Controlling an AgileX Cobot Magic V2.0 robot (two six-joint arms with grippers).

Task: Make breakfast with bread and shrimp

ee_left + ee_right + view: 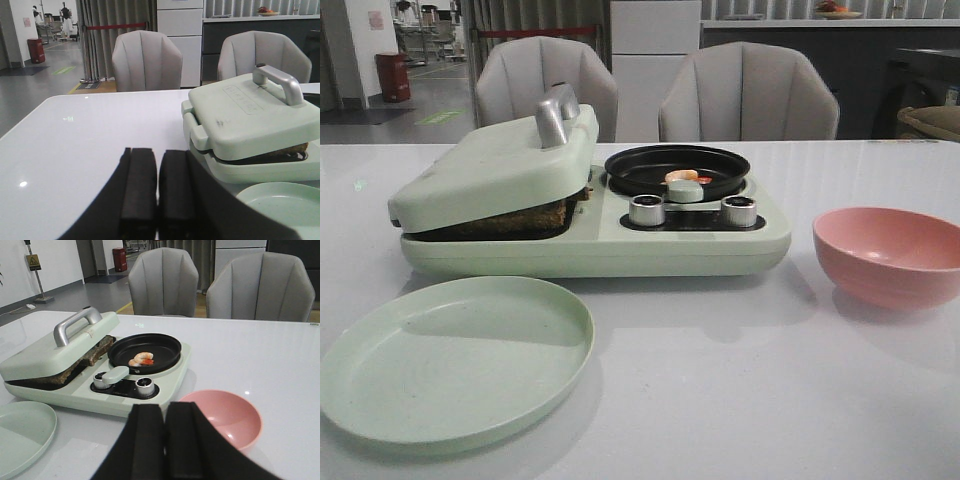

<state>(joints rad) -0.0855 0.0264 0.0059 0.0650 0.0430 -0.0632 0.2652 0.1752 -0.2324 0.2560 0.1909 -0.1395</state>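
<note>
The bread (515,220) lies inside the pale green breakfast maker (590,240), under its lowered lid (490,170); only a brown edge shows, as also for the bread (95,356) in the right wrist view and the bread (290,149) in the left wrist view. The shrimp (142,359) sits in the black pan (145,352) on the maker's right half; the shrimp (685,178) is partly hidden by the pan handle in the front view. My left gripper (157,155) is shut and empty, left of the maker. My right gripper (165,410) is shut and empty, before the maker's knobs.
A pale green plate (450,355) lies in front of the maker's left half. A pink bowl (890,255) stands to the maker's right. Two grey chairs (650,90) stand behind the white table (740,380). Neither arm shows in the front view.
</note>
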